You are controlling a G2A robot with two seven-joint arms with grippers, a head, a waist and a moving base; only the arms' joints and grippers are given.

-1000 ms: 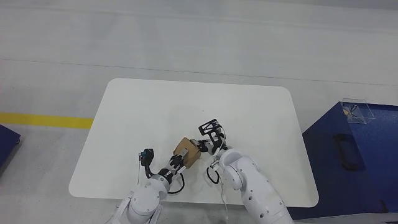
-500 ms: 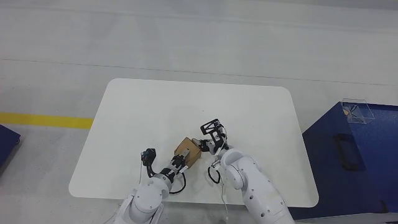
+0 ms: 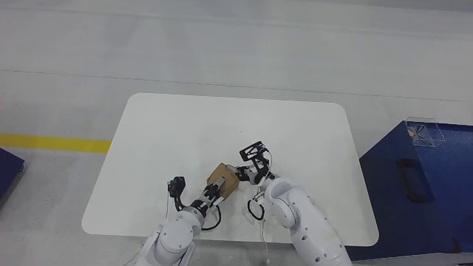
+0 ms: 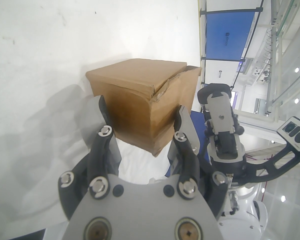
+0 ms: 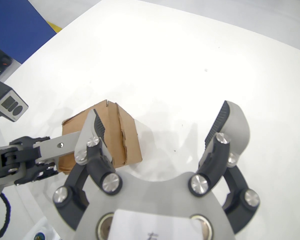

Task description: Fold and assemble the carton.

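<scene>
While the left gripper [image 4: 140, 107] holds the carton [image 3: 222, 178] at the corner nearest to the robot, the carton sits on the white table [image 3: 222, 122], and most of the bare table surface lies beyond the carton, away from the robot. The 2 fingers [image 4: 103, 116] of this gripper press on 2 neighbouring faces of the carton, so its jaws are clamped on the cardboard.

The carton is brown and folded into a cube shape. 1 seam on it has a ragged, torn edge, and the corner between the fingers is crumpled. 1 flap stands a little out from the carton on the side of the right gripper [image 5: 160, 108].

The right gripper is just beside the carton, on the robot's right of it, with its jaws wide apart. 1 finger is at the top of the carton, but I cannot tell if it touches. The other finger is over bare table, away from the carton.

A blue cabinet [image 3: 414, 185] stands well apart from the carton, further to the right, with a clear box [image 3: 423, 129] on it.
</scene>
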